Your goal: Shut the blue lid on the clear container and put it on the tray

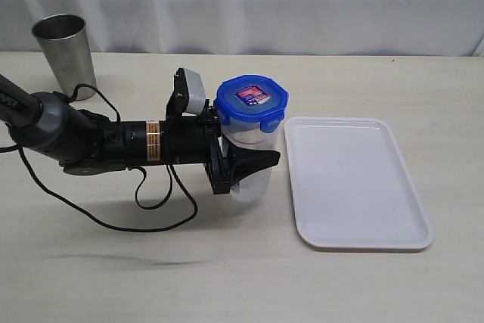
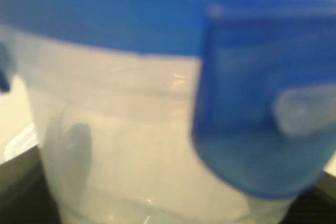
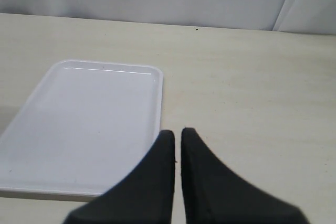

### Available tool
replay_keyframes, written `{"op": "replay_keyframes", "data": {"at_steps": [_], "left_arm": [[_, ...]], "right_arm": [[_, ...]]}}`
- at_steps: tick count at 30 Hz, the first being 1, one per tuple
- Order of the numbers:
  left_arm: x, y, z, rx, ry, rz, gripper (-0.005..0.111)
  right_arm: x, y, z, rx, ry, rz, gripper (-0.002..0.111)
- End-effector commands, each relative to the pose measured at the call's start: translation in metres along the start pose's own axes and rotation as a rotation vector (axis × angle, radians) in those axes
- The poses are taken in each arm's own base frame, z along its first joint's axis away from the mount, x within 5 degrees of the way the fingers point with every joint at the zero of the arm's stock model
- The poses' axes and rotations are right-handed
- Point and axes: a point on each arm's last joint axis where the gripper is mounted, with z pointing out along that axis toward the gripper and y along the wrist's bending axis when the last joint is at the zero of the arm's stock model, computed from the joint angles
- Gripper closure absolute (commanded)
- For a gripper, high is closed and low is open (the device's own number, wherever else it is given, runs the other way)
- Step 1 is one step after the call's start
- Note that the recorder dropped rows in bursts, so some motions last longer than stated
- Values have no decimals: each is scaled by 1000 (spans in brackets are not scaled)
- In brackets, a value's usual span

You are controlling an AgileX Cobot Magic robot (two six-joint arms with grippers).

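Two grippers noted. Left gripper [image 1: 253, 150] gripped the clear container [image 1: 262, 135], blue lid [image 1: 251, 100] seated on top; container was just left of the tray [image 1: 355, 187], not on it. Right gripper [image 3: 177, 137] jaws were pressed together, empty, near the tray's edge.

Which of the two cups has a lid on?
The clear container beside the tray, topped by the blue lid. The steel cup, farther from the tray, is open-topped.

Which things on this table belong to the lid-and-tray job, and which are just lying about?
Part of the job: blue lid, clear container, tray.
Just lying about: steel cup.
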Motion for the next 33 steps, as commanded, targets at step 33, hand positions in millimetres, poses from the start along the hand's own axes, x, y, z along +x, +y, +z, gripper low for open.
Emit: {"op": "replay_keyframes", "data": {"at_steps": [33], "left_arm": [[-72,-44,140,-208,735,1120,107]], "right_arm": [[-1,0,0,7,-17,5,104]]}}
